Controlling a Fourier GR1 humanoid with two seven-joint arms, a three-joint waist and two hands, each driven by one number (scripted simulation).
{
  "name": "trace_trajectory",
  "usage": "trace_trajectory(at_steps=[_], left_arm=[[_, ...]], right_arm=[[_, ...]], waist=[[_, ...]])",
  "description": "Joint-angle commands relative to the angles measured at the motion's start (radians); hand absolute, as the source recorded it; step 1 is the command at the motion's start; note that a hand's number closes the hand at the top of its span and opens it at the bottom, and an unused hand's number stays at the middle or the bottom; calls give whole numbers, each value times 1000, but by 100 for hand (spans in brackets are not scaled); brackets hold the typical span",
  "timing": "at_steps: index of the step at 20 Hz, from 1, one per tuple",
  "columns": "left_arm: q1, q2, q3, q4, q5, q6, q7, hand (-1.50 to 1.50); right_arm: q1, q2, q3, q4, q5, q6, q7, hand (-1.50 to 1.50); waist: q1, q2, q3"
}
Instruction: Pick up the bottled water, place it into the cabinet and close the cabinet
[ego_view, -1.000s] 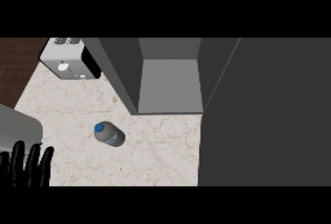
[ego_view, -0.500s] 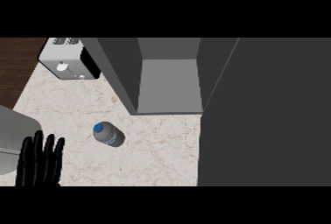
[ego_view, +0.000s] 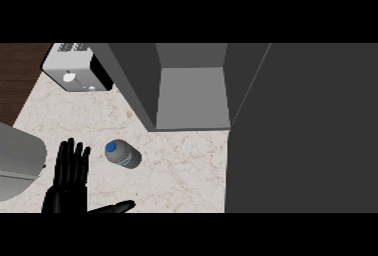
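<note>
A pale, marble-patterned counter (ego_view: 184, 165) with faint tan veining fills the lower middle of the frame, and the bottled water (ego_view: 122, 154) stands on it left of centre, seen from above as a short, rounded clear-grey cylinder with a round blue cap at its upper left end. Just to the left of it, apart from it and not touching, the left hand (ego_view: 68, 180) shows as a matte black shape coming up from the lower left edge; its fingers (ego_view: 74, 159) are straight and slightly spread, pointing toward the top of the frame, while the thumb (ego_view: 114, 207) sticks out sideways toward the right along the bottom edge, below the bottle. The hand holds nothing. Above and to the right of the bottle the cabinet (ego_view: 192, 95) stands open, a boxy grey compartment with flat, smooth walls and a lighter grey floor inside; its door (ego_view: 303, 130) is a large, plain dark grey slab covering the right side of the frame. In the upper left sits a toaster (ego_view: 74, 72), a white and black box with a slotted top. A smooth, curved grey surface (ego_view: 16, 160) bulges in at the left edge beside the hand.
</note>
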Motion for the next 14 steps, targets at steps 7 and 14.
trace_trajectory(at_steps=[7, 14], left_arm=[[-117, 1, 109, 361, 69, -97, -200, -150], [-262, -11, 140, 575, 74, -103, -276, -150]], right_arm=[[143, -32, -61, -169, -95, 45, -12, -150], [139, -14, -63, -195, -117, 27, 6, -150]], waist=[[5, 1, 0], [11, 4, 0]])
